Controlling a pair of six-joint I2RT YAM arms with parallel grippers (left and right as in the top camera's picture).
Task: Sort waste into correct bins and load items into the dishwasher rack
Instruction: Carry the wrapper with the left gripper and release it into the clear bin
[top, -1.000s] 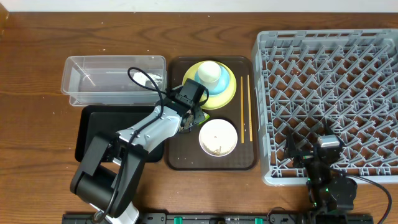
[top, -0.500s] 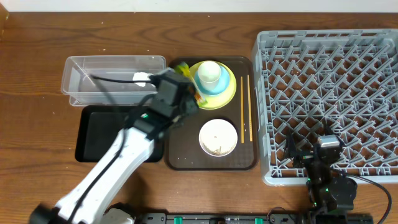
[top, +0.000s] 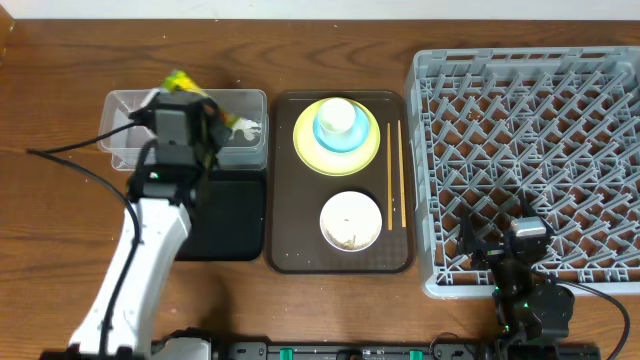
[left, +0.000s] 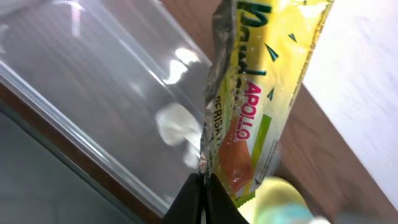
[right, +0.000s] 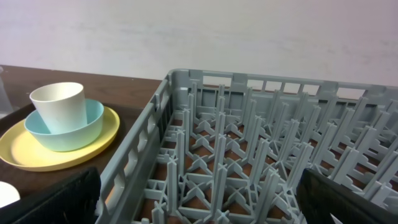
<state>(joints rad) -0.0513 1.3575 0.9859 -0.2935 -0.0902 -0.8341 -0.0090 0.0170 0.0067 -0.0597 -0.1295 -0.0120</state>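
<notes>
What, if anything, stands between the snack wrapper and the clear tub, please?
Nothing visible does. The left gripper holds the snack wrapper above the far rim of the lidless clear tub; only a white tissue lies inside, at one end.

1. The left end effector (top: 184, 90) hangs over the clear tub (top: 118, 140), pinching a yellow-green wrapper (top: 180, 77).
2. A white tissue (top: 243, 128) lies in the tub's right end.
3. The black tray (top: 232, 215) sits just beside the tub.
4. The brown tray (top: 300, 240) carries a white cup (top: 338, 115) in a blue bowl (top: 325, 138) on a plate (top: 368, 150), a white bowl (top: 350, 220) and chopsticks (top: 395, 185).
5. The grey rack (top: 530, 130) stands to its right.
</notes>
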